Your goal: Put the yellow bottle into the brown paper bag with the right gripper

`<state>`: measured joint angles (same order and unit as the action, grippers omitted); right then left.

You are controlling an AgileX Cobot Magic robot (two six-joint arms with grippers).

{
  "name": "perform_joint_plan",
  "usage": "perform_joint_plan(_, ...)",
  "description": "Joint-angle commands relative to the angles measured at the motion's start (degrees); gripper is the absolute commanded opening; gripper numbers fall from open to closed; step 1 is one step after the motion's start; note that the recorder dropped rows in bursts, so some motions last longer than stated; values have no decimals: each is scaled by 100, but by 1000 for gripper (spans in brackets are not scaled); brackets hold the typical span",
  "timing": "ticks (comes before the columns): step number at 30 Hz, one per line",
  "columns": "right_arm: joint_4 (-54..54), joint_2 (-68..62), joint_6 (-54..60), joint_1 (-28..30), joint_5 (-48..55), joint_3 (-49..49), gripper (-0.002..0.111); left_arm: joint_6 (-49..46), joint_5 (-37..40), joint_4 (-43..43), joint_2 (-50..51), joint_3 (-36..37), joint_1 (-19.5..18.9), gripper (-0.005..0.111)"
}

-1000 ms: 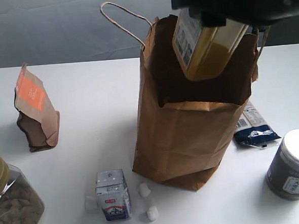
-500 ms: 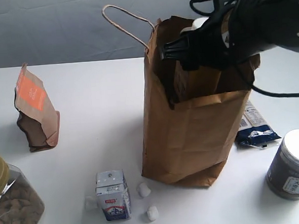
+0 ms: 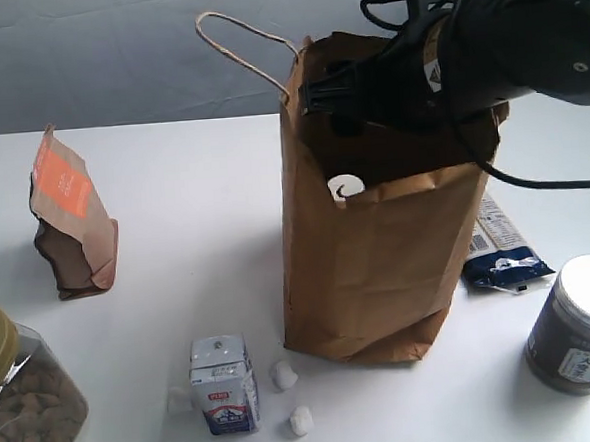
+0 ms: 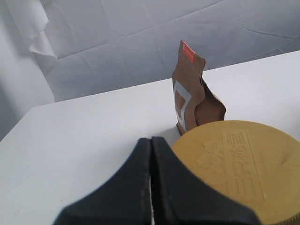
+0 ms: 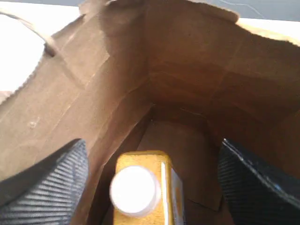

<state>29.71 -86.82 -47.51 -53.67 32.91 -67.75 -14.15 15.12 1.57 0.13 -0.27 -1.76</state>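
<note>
A: So why does the brown paper bag (image 3: 378,266) stand upright on the desk (image 3: 173,188) with its mouth wide?
B: Likely so an arm can come straight down into it; the right tool (image 5: 149,183) sits inside that mouth, its fingers (image 5: 44,183) spread toward opposite walls and pinching nothing
A: And the left tool (image 4: 151,178)?
B: Pressed together with nothing in it, raised beside the olive-lidded jar (image 4: 243,173) and well apart from the bag; I judge it parked out of the way
A: Where is the yellow bottle (image 5: 140,194)?
B: On the bag's floor, upright with its white cap up, between the 2 fingers but touching neither. I'd call it delivered; on the pull-out, the creased walls could snag
</note>
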Motion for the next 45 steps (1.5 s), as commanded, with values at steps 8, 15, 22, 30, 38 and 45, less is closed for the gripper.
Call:
perform_joint_plan(8, -532, 1086, 102, -238, 350, -30, 71, 41, -26, -8, -13, 27, -13, 0)
perform_joint_plan(15, -811, 2190, 90, -441, 357, 341, 71, 41, -26, -8, -13, 27, -13, 0)
perform_joint_plan(22, -995, 3547, 70, -208, 511, 1352, 71, 41, -26, -8, -13, 27, -13, 0)
perform_joint_plan(30, -1178, 5085, 1276, 1100, 284, 3085, 70, 41, -26, -8, -13, 27, -13, 0)
perform_joint_plan(38, -2810, 6600, 3984, 2403, -3658, 5990, 0, 41, -26, -8, -13, 27, -13, 0)
perform_joint_plan(45, -3203, 8608, 4751, 2615, -3153, 6775, 0, 41, -26, -8, -13, 27, -13, 0)
